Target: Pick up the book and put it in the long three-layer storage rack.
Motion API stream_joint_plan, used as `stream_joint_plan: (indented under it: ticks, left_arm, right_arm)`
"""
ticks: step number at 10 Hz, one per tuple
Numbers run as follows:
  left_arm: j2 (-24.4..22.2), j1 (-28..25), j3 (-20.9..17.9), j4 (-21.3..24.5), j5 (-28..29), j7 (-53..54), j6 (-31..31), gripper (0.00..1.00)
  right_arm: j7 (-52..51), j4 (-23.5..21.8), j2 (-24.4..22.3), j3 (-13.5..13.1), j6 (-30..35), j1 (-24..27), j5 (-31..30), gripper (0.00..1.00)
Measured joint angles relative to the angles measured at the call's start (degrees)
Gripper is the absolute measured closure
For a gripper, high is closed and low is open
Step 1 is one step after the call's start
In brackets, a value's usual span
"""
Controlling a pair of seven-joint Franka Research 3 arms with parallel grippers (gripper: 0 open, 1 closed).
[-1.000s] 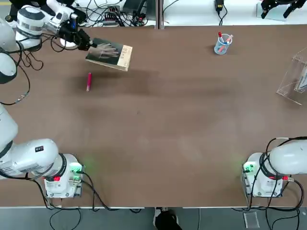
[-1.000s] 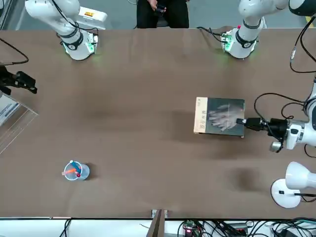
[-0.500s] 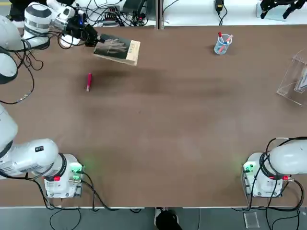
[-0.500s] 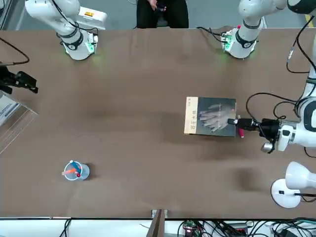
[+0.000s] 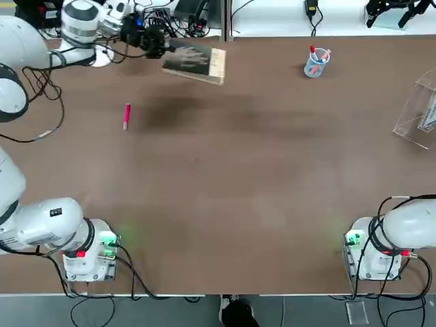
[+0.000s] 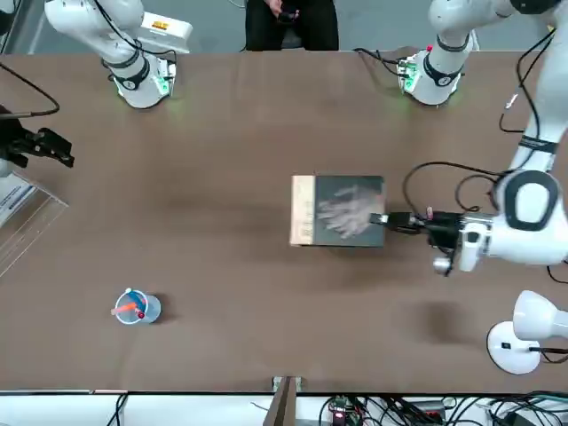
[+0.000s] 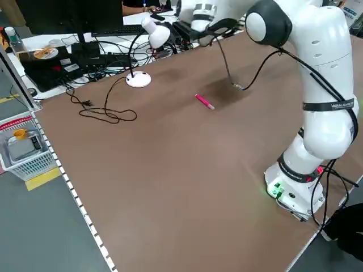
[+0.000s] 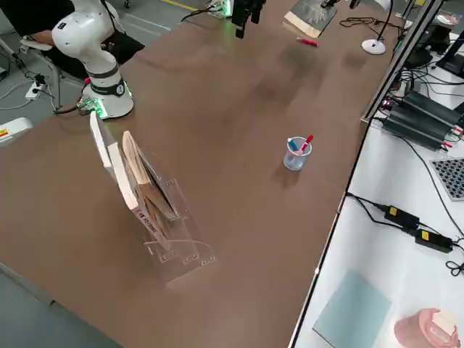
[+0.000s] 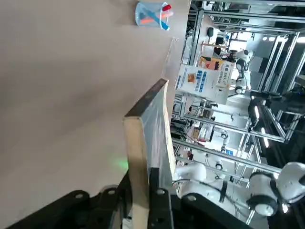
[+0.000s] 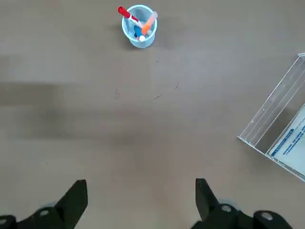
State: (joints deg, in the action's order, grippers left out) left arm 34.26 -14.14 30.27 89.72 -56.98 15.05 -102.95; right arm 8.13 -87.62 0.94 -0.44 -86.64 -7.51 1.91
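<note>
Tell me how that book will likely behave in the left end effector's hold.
The book should stay fairly stiff: its pages and cover hang flat, without sagging. It may swivel or tip, as the left end effector clamps it only near one edge.

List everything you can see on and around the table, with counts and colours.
Book: one, dark grey cover with tan strip, held above the table
Storage rack: one, clear, right side, holding books
Pen cup: one, light blue, far side, holding pens
Marker: one, pink, table's left part
Lamp: one, white, far left
Left gripper: one, black, far left, shut on the book
Right gripper: one, black, far right, open
Person: one, black clothing, robot's side
</note>
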Motion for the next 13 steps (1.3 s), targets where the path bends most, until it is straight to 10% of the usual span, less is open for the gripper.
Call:
stream_joint_plan:
  ticks: [13]
  left_arm:
    - [4.84, 14.32, 0.52, -6.46, -10.03, 10.67, -10.46, 0.99]
  right_arm:
    - [0.45, -1.28, 0.07, -0.22, 3.65, -0.39, 5.62, 0.0]
